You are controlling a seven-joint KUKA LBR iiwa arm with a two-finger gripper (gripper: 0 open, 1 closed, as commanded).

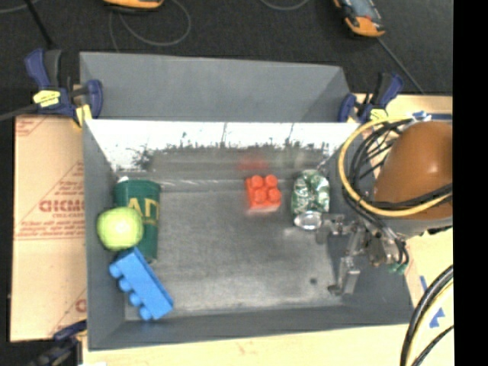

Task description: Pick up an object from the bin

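Red studded brick [263, 191] beside crumpled green can [311, 197]

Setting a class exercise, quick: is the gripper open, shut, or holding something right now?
Gripper: cannot be told; it hangs low at the right of the bin, just beside the crumpled green-and-white can.

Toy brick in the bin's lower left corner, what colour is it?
The toy brick is blue, in the camera view.

Soft, even light from above, whitish glare band along the far wall of the bin [213, 90], dark surroundings beyond the bin.
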